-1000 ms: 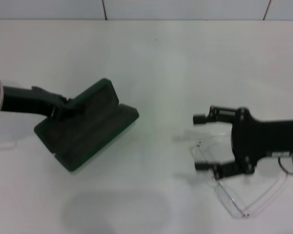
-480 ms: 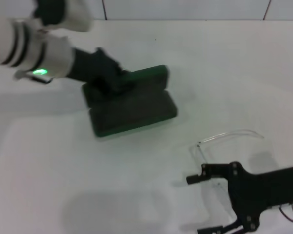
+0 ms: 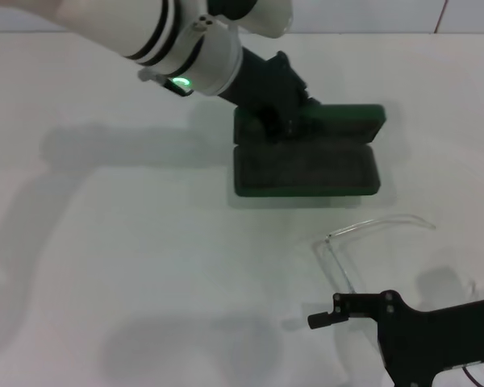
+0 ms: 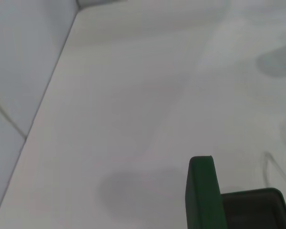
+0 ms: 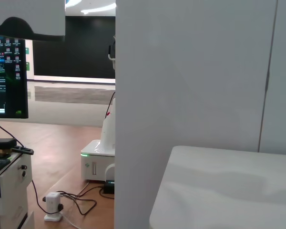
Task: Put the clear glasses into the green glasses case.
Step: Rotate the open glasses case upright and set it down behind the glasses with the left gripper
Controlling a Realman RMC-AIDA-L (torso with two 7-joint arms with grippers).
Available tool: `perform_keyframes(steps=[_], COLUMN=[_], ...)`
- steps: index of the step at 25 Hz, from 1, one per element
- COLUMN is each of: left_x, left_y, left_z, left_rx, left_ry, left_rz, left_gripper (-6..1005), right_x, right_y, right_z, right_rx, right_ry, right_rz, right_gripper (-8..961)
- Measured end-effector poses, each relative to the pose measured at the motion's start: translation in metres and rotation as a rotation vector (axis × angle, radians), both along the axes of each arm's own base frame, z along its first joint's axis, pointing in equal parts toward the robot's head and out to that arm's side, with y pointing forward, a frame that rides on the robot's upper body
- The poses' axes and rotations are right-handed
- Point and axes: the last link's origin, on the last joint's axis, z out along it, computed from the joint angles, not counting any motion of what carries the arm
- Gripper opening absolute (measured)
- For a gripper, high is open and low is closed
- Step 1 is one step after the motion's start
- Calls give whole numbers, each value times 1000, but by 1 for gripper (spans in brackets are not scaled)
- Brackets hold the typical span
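Observation:
The green glasses case (image 3: 306,171) is held open above the middle of the table, its lid (image 3: 343,121) standing up on the far side. My left gripper (image 3: 284,119) reaches in from the far left and is shut on the lid's left end. In the left wrist view the lid edge (image 4: 202,191) and the dark lining (image 4: 252,210) show. The clear glasses (image 3: 379,227) lie on the table in front of the case, to its right, as a faint outline. My right gripper (image 3: 321,361) is open at the near right edge, over the near part of the glasses, with one finger (image 3: 323,320) showing.
The white table (image 3: 129,266) stretches out to the left and front of the case. A tiled wall (image 3: 306,14) runs along the far edge. The right wrist view shows a white panel (image 5: 190,71), a room beyond and a corner of the table.
My left arm has carried the open case from the left of the table rightward to the middle. The right gripper has drawn back toward the near edge, still over part of the glasses.

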Motion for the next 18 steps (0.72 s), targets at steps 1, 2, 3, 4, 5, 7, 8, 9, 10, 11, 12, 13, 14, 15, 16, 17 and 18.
perform_keyframes(steps=[1,2,3,4,5,7,8,9,10,11,12,13,14,15,16,17,18], left_x=[0,1,1,0,0,-1,-2,-2,-3,-4,-4,-4,-4,-4,-4,-5,-5], left_y=[2,3,4,4,4,4,4,3,2,1,1,-1,-2,-2,-3,-4,-4], left_z=[-2,-3,-5,-7,-8,-13,-15,-17,-20,-22,-22,-24,-25,-26,-27,-28,-29], left_rx=[8,13,20,22,23,29,30,32,30,28,28,20,18,15,11,9,8], left_ry=[-10,-16,-27,-35,-40,-56,-61,-69,-70,-67,-67,-55,-52,-46,-38,-31,-25], left_rz=[3,6,10,13,14,17,16,14,7,-3,-3,-18,-21,-27,-36,-45,-53], left_gripper=[229,230,230,231,232,233,234,235,236,236,237,238,239,239,240,241,242], right_x=[0,1,2,2,2,3,3,3,3,2,2,2,2,2,2,2,2], right_y=[0,-1,-2,-2,-2,-1,1,2,4,5,6,6,6,7,7,8,9], right_z=[0,0,0,0,0,0,0,-1,-1,-1,-1,-1,-1,-1,-1,-1,-1], right_rx=[3,10,16,21,25,33,41,47,52,55,56,57,57,58,59,61,63], right_ry=[1,2,3,4,4,1,-2,-5,-7,-10,-12,-13,-14,-15,-17,-19,-20], right_rz=[3,9,15,20,22,20,18,17,16,16,15,15,16,17,17,17,17], right_gripper=[869,869,869,869,869,869,869,869,869,869,869,869,869,869,869,869,869])
